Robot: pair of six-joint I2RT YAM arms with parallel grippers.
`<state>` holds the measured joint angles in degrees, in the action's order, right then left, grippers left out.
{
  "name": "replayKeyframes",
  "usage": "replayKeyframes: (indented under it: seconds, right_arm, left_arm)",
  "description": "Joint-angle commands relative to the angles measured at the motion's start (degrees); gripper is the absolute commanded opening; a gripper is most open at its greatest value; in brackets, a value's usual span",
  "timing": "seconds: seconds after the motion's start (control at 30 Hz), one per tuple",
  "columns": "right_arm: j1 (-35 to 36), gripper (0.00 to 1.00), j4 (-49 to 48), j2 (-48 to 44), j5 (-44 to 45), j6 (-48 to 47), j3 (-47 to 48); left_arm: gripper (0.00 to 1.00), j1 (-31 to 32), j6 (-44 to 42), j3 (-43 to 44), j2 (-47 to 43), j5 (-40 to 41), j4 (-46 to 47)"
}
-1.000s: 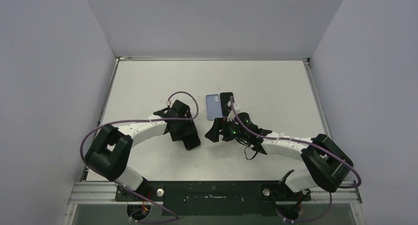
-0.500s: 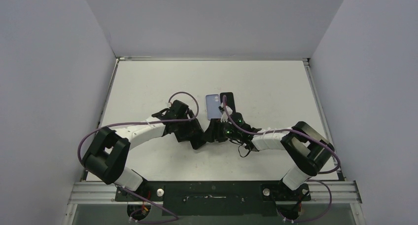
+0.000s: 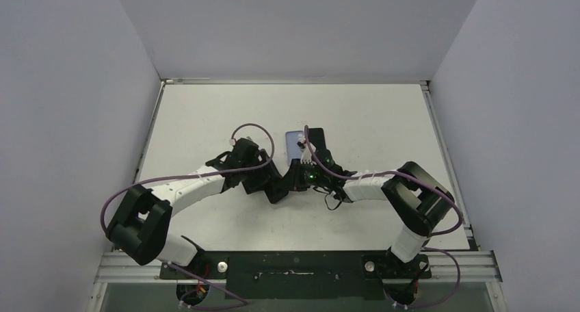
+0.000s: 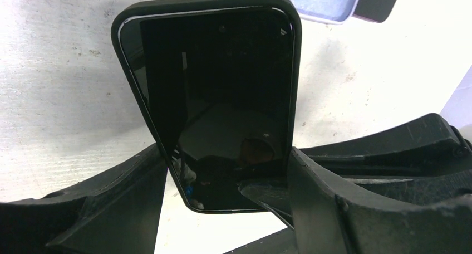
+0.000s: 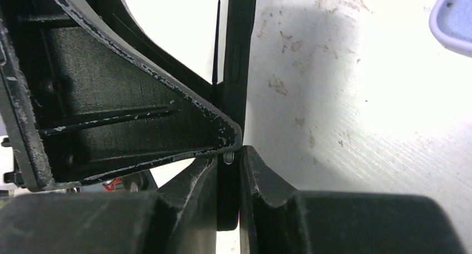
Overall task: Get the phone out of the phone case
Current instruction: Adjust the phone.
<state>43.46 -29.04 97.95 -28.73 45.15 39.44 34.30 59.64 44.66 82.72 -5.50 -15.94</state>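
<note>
A black phone (image 4: pixel 222 87) sits in a black phone case (image 4: pixel 200 2), screen toward the left wrist camera. My left gripper (image 4: pixel 227 156) grips it across its width, a finger on each long side. In the right wrist view the cased phone (image 5: pixel 236 70) shows edge-on. My right gripper (image 5: pixel 228 181) is shut on its lower end, one finger on the screen and one on the back. That finger (image 4: pixel 270 195) shows over the screen's lower right corner. From above, both grippers (image 3: pixel 273 187) (image 3: pixel 294 180) meet at mid-table and partly hide the phone.
A light blue case or phone (image 3: pixel 294 137) and a dark one (image 3: pixel 318 139) lie flat side by side just beyond the grippers. They also show at the top right of the left wrist view, the light blue one (image 4: pixel 323 0) beside the dark one (image 4: pixel 381 3). Grey walls enclose the white table (image 3: pixel 205 113).
My right gripper has moved left up to the left gripper and gone from open to shut on the lower end of the cased phone. The left fingertips shifted slightly right, still holding it.
</note>
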Motion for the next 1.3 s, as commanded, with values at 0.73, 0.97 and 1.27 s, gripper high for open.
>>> replayKeyframes:
  seconds: [0.73,0.97,1.27]
  right_arm:
    - [-13.85,0.00,-11.20,-24.64,-7.32,5.98,-5.02]
    - [-14.30,0.00,-20.29,-26.08,-9.94,11.24,-6.13]
    - [-14.13,0.00,-28.68,-24.03,-13.71,17.04,-4.94]
  left_arm:
    - [0.97,-11.26,-0.95,-11.79,-17.69,-14.68,43.39]
    - [0.96,-11.16,2.99,-12.49,-15.15,-21.68,57.85]
    - [0.88,-9.33,5.60,-11.72,-12.84,-25.17,66.10]
